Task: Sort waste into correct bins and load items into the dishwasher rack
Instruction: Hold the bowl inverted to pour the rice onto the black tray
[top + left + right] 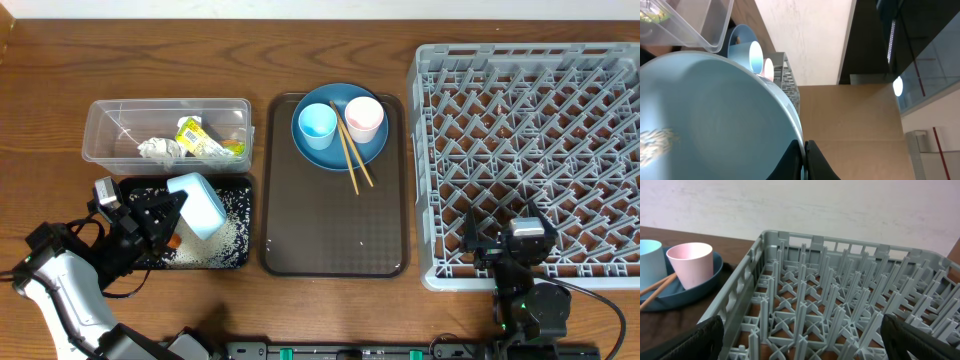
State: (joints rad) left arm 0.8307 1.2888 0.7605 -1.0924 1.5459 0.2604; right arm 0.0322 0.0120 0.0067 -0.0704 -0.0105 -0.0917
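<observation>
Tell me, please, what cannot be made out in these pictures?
- Overhead: the tilted bowl covers part of the black tray and its rice.
- Left wrist: the bowl fills the lower left of the frame, hiding the tray beneath.
- Right wrist: the right fingers are dark blurs cut off by the bottom edge.
- Overhead: the rack runs off the right edge.

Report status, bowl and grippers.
Left gripper shut on the bowl rim, bowl tipped over the black tray, rice on it. Right gripper open, empty, at near edge of the rack. Brown tray with plate between bowl and rack.
</observation>
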